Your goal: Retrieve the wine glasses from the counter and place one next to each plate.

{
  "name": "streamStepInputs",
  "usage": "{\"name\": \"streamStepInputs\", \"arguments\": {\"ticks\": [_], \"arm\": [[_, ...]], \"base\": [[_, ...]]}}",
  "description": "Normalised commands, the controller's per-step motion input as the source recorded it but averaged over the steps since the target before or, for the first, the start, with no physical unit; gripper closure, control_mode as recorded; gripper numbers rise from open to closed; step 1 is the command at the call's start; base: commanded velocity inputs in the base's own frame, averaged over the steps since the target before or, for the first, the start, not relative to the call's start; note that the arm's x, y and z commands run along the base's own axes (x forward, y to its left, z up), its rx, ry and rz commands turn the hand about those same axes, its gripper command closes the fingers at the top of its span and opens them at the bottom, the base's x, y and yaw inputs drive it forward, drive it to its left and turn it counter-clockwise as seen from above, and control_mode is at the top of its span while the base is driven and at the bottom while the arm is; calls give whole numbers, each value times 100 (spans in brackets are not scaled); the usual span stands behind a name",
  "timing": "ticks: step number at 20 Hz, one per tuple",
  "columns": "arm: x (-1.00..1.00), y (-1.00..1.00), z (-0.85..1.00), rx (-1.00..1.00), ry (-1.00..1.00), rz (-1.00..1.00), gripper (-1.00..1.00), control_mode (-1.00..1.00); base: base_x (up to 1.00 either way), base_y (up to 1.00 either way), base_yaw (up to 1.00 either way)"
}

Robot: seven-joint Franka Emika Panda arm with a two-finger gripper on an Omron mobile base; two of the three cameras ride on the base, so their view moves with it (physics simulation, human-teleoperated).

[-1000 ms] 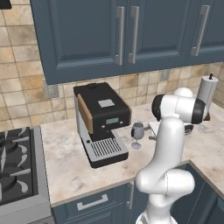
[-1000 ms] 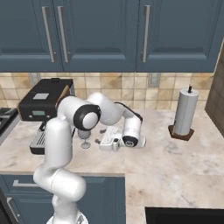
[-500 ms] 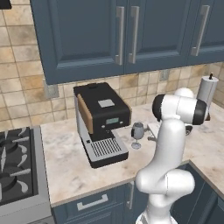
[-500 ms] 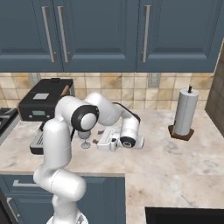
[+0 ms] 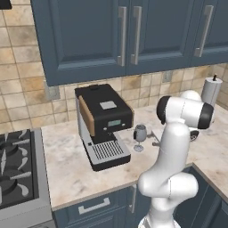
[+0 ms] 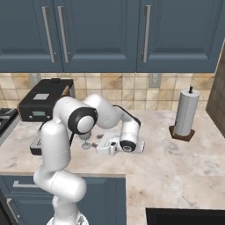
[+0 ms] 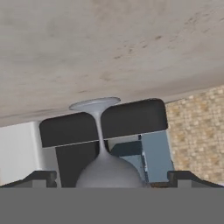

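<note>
Glassware under inspection: one small clear greyish stemmed wine glass (image 5: 140, 135) stands upright mid-worktop on the beige veined marble counter (image 5: 75, 167), just beside the black coffee machine (image 5: 103, 124). Two-finger gripper (image 7: 112, 177), tips apart, points toward the bowl, still short of it. Judged light, slippery, fragile; the bowl seems the safest hold.

Beige marble worktop with faint brownish veins (image 5: 71, 164), and on it a clear, grey-tinted stemmed glass (image 5: 140, 136), pale silver-grey where the hand view catches its bowl. Beside it sits a matte black boxy coffee machine with a tan wooden side panel (image 5: 104, 116) and a silver ribbed drip tray. Tan and cream mottled square wall tiles (image 5: 22, 93) run behind. Navy blue cabinet doors with brushed steel bar handles (image 6: 101, 35) hang above. White paper towel roll on a dark brown base (image 6: 185, 115). Black stove grates on a grey hob (image 5: 15, 173).
</note>
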Motion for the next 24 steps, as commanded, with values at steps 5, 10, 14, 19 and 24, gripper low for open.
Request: {"name": "streamStepInputs", "arguments": {"ticks": [5,10,14,19,24], "arm": [[-5,21,0,0,1,0,-100,-100],[0,19,-4,0,6,-2,-100,-100],[0,9,-16,0,17,-4,-100,-100],[0,5,-20,0,15,-6,-100,-100],[21,11,-1,-1,-8,-3,-100,-100]], "base": [[0,0,0],[0,0,0],[0,0,0],[0,0,0],[0,0,0]]}}
